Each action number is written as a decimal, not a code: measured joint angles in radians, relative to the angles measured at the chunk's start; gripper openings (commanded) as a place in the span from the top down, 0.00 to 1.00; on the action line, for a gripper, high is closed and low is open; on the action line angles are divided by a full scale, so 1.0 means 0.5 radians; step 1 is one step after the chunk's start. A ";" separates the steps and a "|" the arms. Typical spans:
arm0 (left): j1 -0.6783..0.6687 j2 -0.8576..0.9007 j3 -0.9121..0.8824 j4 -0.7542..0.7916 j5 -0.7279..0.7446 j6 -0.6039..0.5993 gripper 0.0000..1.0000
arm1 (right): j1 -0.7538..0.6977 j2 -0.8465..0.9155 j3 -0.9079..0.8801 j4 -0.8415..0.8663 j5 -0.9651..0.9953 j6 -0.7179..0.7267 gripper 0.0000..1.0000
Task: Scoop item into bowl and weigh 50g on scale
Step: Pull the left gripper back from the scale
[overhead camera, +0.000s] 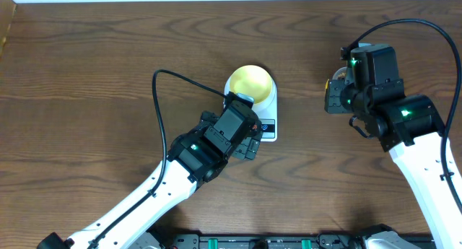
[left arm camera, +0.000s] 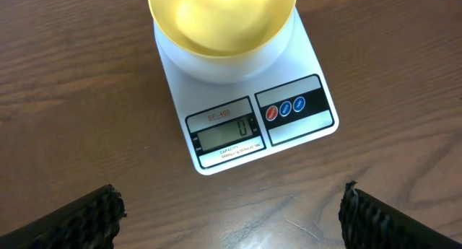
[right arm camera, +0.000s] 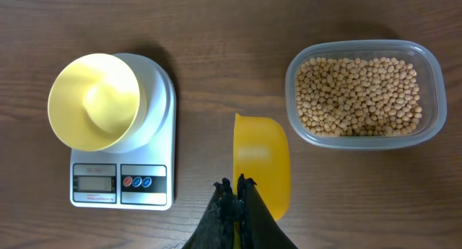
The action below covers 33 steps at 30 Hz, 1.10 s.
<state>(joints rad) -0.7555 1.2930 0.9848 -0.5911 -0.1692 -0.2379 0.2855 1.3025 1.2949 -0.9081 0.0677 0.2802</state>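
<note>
I'm on the remote feed. The white flat kitchen scale (left arm camera: pixel 224 137), w/ a small digital display and round buttons at its front edge, sits near the middle of the dark brown wood-grain table (right arm camera: pixel 216 32). The small round pale yellow-green bowl (left arm camera: pixel 220 18) stands upright on the scale's rear part and covers most of the platform. The display and buttons show in front of it. The display reads 0 in the L wrist cam.

The L fingers (overhead camera: pixel 249 148) hang just by the scale's front edge, spread wide apart. In the L wrist cam I see one ribbed black pad (left arm camera: pixel 79 220) at bottom left and the other at bottom right, w/ bare table between them. They grip nothing, and I see no contact w/ the scale.

The R fingers (right arm camera: pixel 234 198) are pressed together, clamped on the handle end of a yellow-orange plastic scoop (right arm camera: pixel 261 162). The scoop sticks fwd from them, between scale and tub in the R wrist cam, clear of both. I can't tell its exact tilt.

The item is many small round tan-beige beans (right arm camera: pixel 357 94), lying in a clear rounded-rectangular plastic tub (right arm camera: pixel 434 97). The tub is just beside the scoop and well apart from the scale. In the overhead cam the R arm hides the tub.
</note>
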 measured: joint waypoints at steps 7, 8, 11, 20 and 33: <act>0.000 0.000 0.000 0.000 0.000 0.001 0.02 | 0.000 0.000 0.000 0.000 0.002 0.000 0.99; 0.000 0.000 0.000 0.000 0.000 0.000 0.02 | 0.000 0.000 0.000 0.000 0.008 0.000 0.99; 0.000 0.000 0.000 0.000 0.000 0.000 0.02 | 0.000 0.000 0.000 0.000 0.037 -0.001 0.99; 0.000 0.000 0.000 0.000 0.000 0.005 0.02 | 0.000 0.000 0.000 0.000 0.076 -0.001 0.99; 0.000 0.000 0.000 0.000 0.000 0.005 0.02 | 0.000 0.000 0.000 0.000 0.076 -0.001 0.99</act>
<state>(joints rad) -0.7555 1.2930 0.9848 -0.5911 -0.1692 -0.2352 0.2855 1.3025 1.2949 -0.9081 0.1059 0.2798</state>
